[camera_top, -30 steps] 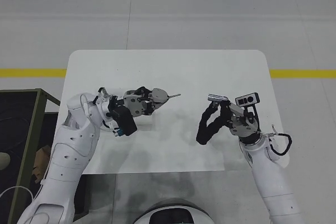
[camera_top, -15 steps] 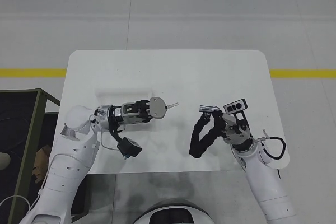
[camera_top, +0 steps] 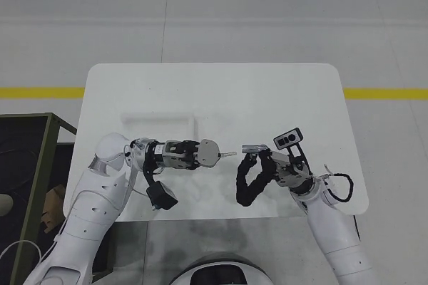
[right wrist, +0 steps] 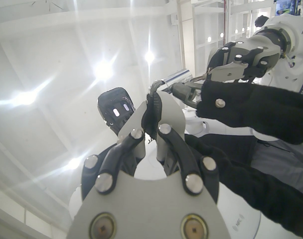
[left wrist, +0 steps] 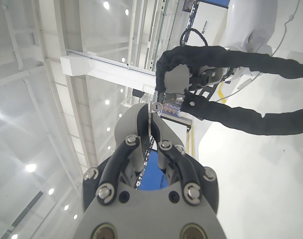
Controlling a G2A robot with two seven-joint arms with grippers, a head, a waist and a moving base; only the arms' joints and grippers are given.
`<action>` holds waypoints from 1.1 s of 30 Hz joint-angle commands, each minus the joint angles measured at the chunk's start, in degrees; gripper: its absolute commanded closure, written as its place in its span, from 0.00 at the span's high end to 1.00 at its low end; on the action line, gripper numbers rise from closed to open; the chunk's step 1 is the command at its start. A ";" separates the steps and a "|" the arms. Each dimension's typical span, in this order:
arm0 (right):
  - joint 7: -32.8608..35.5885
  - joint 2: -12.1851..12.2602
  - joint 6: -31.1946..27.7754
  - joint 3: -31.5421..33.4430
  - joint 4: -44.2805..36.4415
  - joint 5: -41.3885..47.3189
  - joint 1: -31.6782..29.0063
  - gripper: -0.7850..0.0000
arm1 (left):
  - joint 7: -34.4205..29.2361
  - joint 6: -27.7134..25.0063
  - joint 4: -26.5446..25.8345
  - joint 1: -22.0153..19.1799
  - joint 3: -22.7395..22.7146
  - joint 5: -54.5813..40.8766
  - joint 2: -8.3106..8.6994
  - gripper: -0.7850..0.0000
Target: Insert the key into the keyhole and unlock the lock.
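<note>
Key-to-keyhole alignment, the step judged to be in hand, with insertion itself not yet done. The left pincer, left of centre in the top view, is closed on the key, whose blade points toward the right of the frame. The right pincer is clamped on the black sleeved cable close to the lock. It holds the lock's silver cylinder level above the bench, just right of centre. Both objects are carried in the air, with the key tip just beside the cylinder's end. In the left wrist view the blade, seen edge-on, rises to the round keyhole at mid-frame; whether the tip already touches it cannot be told. The next move calls, by this reading, for a short straight advance along the cylinder's axis with the blade turned to match the slot. A twist of the key would follow while the right pincer resists the turn. Because the lock is held by its flexible cable and not by the cylinder, it may yield or swing under the push. The riveted sleeve end lies just beside the keyhole, and the cable loop hangs toward the lower middle of the top view. Neither lies between tip and slot. A dark framed bin stands beside the bench at the left edge, and a yellow floor line runs behind the bench.
</note>
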 commanded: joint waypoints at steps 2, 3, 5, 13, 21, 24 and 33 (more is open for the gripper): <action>0.16 -0.03 0.11 -0.30 0.09 -0.67 0.13 0.00 | -1.20 -0.09 0.41 -0.21 -0.02 2.43 0.25 0.00; 0.23 -0.04 0.05 -0.34 0.10 -0.82 0.17 0.00 | -1.11 -0.17 0.30 -0.10 0.13 2.07 0.26 0.00; 0.37 -0.06 0.13 -0.42 0.14 -1.02 0.28 0.00 | -0.85 -0.17 0.27 -0.20 0.18 1.49 0.31 0.00; 0.69 -0.06 0.35 -0.42 0.26 -2.00 0.58 0.00 | -0.56 0.11 -0.02 -0.16 0.28 0.99 0.59 0.00; 0.78 -0.09 1.08 -0.65 0.11 -2.46 0.74 0.00 | 0.13 -0.04 -0.16 -0.22 0.68 1.02 0.88 0.00; 0.88 -0.10 1.25 -0.69 0.15 -2.51 0.80 0.00 | 0.28 0.00 -0.11 -0.27 0.79 0.84 0.97 0.00; 1.35 -0.11 2.23 -1.04 -0.15 -3.12 1.03 0.00 | 0.02 0.26 -0.24 -0.29 0.95 0.81 1.24 0.00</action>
